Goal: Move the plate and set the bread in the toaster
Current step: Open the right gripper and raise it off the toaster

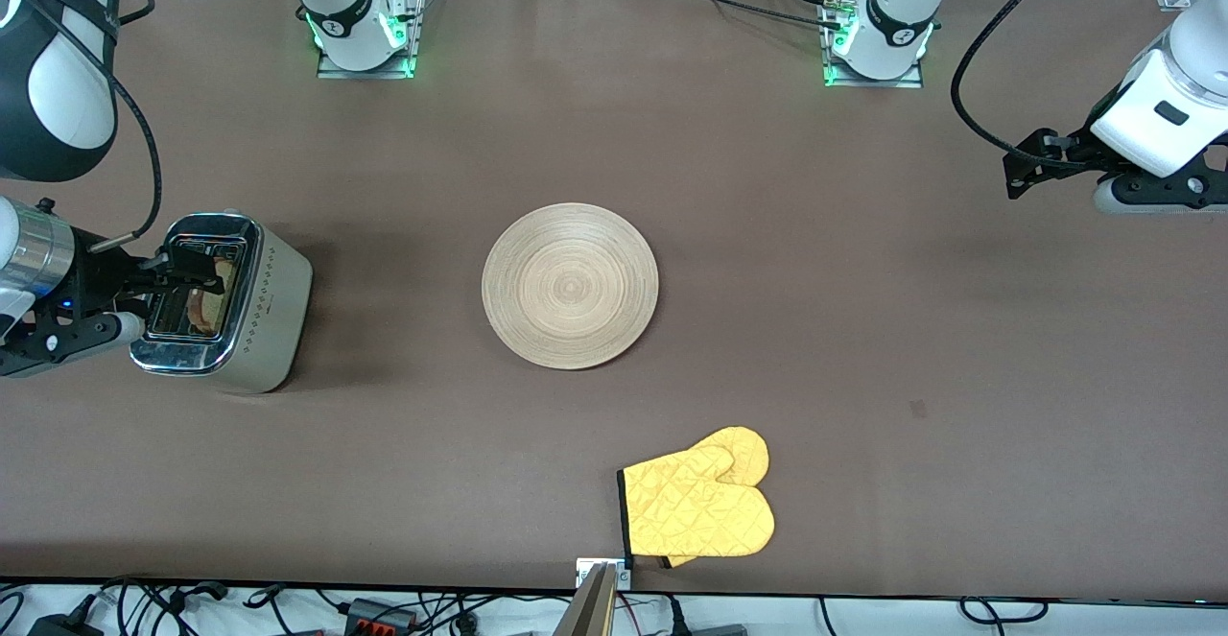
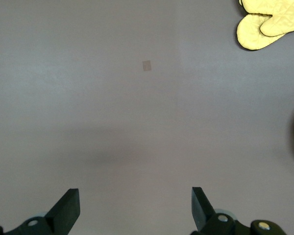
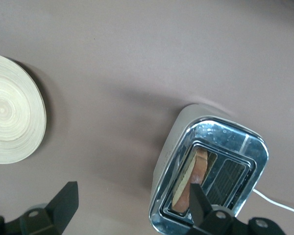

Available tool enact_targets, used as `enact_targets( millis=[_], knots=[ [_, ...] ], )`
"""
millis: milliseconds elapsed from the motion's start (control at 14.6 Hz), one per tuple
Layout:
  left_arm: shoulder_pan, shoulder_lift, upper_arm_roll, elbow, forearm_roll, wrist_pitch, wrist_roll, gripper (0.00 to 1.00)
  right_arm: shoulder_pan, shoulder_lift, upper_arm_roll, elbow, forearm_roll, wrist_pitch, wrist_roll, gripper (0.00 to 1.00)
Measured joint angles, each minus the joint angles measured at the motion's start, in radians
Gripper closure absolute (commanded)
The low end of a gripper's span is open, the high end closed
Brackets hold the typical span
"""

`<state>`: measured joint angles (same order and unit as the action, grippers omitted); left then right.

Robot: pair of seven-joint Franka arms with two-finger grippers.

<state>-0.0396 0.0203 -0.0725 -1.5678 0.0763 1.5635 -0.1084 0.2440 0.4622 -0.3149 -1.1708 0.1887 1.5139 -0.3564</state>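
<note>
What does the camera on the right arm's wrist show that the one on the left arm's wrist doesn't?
Only the right wrist view shows the toaster with the bread standing in one slot, its white cord, and the right tool, open, over the toaster. Only the left wrist view shows the yellow oven mitts, a small mark on the table, and the open left tool over bare table. Both show the brown table; the plate is clear only in the right view.

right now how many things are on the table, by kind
round light-wood plate: 1
chrome-topped beige toaster: 1
tan bread slice with brown crust, standing in a toaster slot: 1
yellow quilted oven mitts: 2
total: 5
</note>
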Motion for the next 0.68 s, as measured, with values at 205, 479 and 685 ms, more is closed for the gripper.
enact_targets(
  millis=[205,479,685],
  knots=[
    [0.0,0.0,0.0,0.0,0.0,0.0,0.0,0.0,-0.014,0.0,-0.004,0.015,0.0,-0.005,0.002,0.0],
    [0.0,0.0,0.0,0.0,0.0,0.001,0.0,0.0,-0.017,0.0,-0.004,0.024,0.0,0.0,0.008,0.0],
    [0.0,0.0,0.0,0.0,0.0,0.001,0.0,0.0,-0.018,-0.008,-0.005,0.035,0.0,-0.021,0.084,0.0]
  ],
)
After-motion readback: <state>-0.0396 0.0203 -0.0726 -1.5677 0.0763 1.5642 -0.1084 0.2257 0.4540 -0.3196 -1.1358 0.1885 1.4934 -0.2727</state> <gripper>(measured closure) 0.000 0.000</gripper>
